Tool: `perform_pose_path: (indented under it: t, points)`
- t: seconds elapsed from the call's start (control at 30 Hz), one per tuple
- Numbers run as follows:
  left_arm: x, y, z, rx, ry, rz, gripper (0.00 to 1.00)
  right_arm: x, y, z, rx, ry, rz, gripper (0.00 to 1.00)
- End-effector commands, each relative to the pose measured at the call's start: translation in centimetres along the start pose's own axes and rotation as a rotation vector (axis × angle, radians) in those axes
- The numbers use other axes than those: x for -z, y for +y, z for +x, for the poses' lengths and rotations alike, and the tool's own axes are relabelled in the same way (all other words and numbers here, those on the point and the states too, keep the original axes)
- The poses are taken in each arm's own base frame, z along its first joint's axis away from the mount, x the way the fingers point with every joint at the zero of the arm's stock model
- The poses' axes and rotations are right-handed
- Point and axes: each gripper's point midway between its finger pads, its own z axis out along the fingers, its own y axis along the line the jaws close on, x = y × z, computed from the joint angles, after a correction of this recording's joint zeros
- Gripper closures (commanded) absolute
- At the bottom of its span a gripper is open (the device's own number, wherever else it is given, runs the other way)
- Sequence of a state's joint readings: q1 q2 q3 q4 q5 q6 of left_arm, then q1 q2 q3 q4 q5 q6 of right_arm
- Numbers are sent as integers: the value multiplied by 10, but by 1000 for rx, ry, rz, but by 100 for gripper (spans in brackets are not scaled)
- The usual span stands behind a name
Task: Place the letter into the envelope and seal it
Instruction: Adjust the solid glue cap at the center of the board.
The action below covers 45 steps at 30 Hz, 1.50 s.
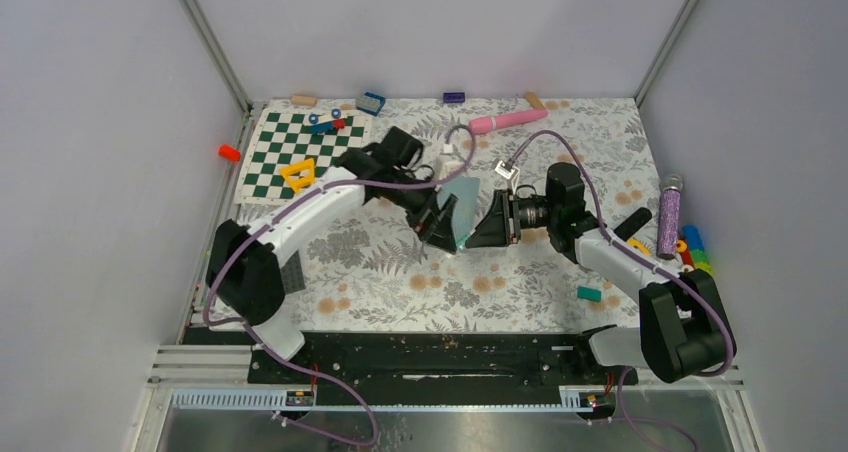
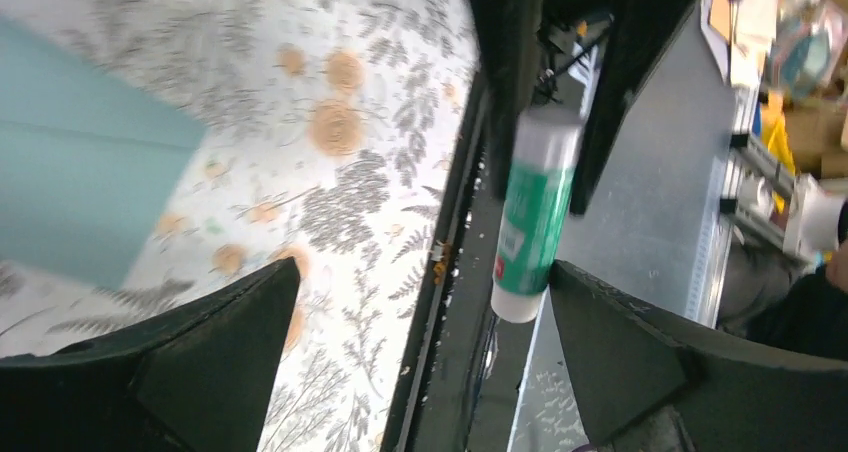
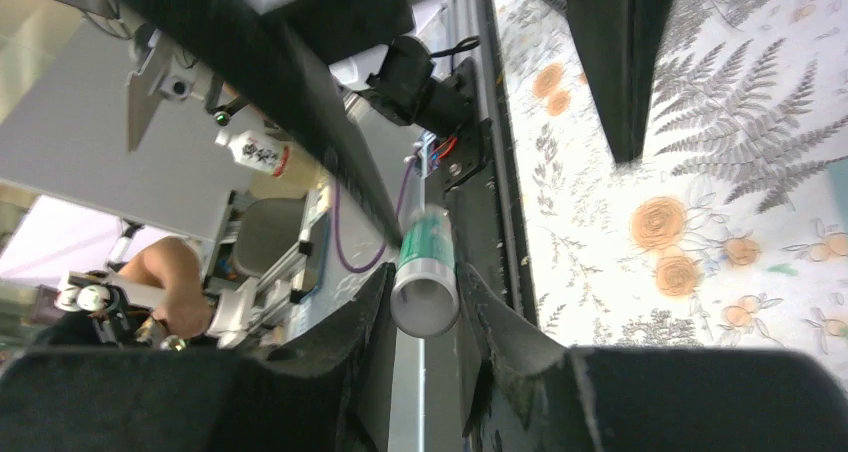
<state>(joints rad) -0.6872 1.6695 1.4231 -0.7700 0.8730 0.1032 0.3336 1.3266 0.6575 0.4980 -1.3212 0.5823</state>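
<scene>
The grey-teal envelope [image 1: 464, 194] lies on the flowered cloth mid-table, and shows again as the envelope [image 2: 70, 182] at the left of the left wrist view. Both grippers meet just in front of it. My right gripper [image 3: 425, 317] is shut on a green-and-white glue stick [image 3: 425, 267], which points away from it. My left gripper [image 2: 430, 362] stands wide open, and the glue stick [image 2: 535, 212] hangs close to its right finger [image 2: 640, 352] without being held by it. Seen from above, the left gripper [image 1: 440, 227] faces the right gripper [image 1: 482, 227]. The letter is in view.
A green-and-white chequered board [image 1: 300, 152] with small pieces lies at the back left. A pink cylinder [image 1: 508, 121] sits at the back, a purple glitter tube [image 1: 668, 217] and coloured blocks at the right, a teal block [image 1: 589, 293] near front right, a dark studded plate [image 1: 292, 272] by the left arm.
</scene>
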Motion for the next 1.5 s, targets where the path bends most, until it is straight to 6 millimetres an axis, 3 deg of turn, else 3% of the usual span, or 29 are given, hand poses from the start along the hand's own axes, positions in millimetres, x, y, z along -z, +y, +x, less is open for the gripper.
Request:
perform_pose_path:
  t: [0.0,0.07,0.2,0.43,0.57,0.77,0.87,0.93,1.23,1.37,1.47]
  points:
    - [76,46,-17,-45,-127,-251,1,11,18,-20,105,-38,-7,89]
    - [116,83,-7,14,-147,-419,1,15,19,-23,124,-55,7,89]
    - [161,128,29,87,-96,-656,1,21,16,-26,158,-71,50,89]
    - [192,184,91,187,27,-981,1,24,13,-22,199,-51,106,89]
    - [194,210,111,224,84,-1077,5,25,13,-20,193,-45,102,88]
    - [197,243,121,251,104,-1188,8,24,14,-18,190,-39,99,88]
    - [195,255,126,266,98,-1212,19,25,13,-18,189,-39,101,88]
    - [192,260,131,275,82,-1208,25,25,12,-18,185,-39,103,88]
    - [169,269,156,333,26,-1123,31,24,7,-18,164,-34,104,87]
    - [164,275,150,337,-27,-1106,35,24,6,-18,161,-33,104,87]
    - [158,278,146,331,-58,-1084,45,24,7,-18,166,-35,107,87]
